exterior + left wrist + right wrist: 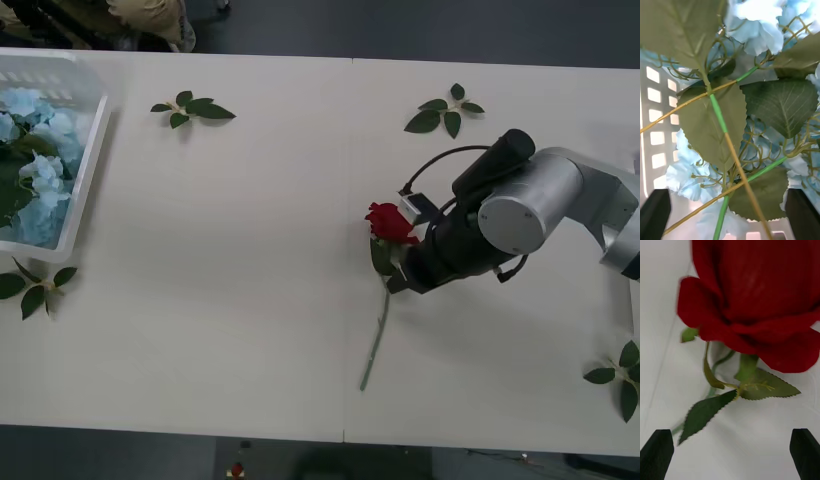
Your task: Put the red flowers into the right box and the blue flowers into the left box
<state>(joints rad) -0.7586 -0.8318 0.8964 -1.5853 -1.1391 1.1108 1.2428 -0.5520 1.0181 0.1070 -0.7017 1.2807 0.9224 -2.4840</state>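
**Asker:** Reaching for the flower, is the robot holding it yet?

**Describer:** No. The right gripper (730,453) is spread wide with nothing between its fingers. The red rose (389,222) lies on the white table (250,250) directly ahead of the gripper, bloom closest, with two saw-edged leaves (752,393) just under the bloom and nearer the fingers. Its thin green stem (377,340) runs away from the gripper toward the table's near edge.

**Asker:** Where is the other arm?

**Describer:** The left gripper (730,213) hangs over the white bin (85,160) at the table's far left, well apart from the rose. Its fingers are also wide, holding nothing. Below them lie pale blue flowers (756,26), broad leaves and crossing stems, already inside the bin.

**Asker:** And the box for the red one?

**Describer:** A pale sliver at the far right edge may be it, but I can't be sure.

**Asker:** What could go wrong?

**Describer:** I'd judge the likeliest slip is the fingers closing on a leaf or soft petals rather than the stem; those would bend and let the rose droop or slide out during the carry. The long stem could also drag across the table or catch on a box rim. Loose leaf sprigs (443,112) nearby aren't part of the job.
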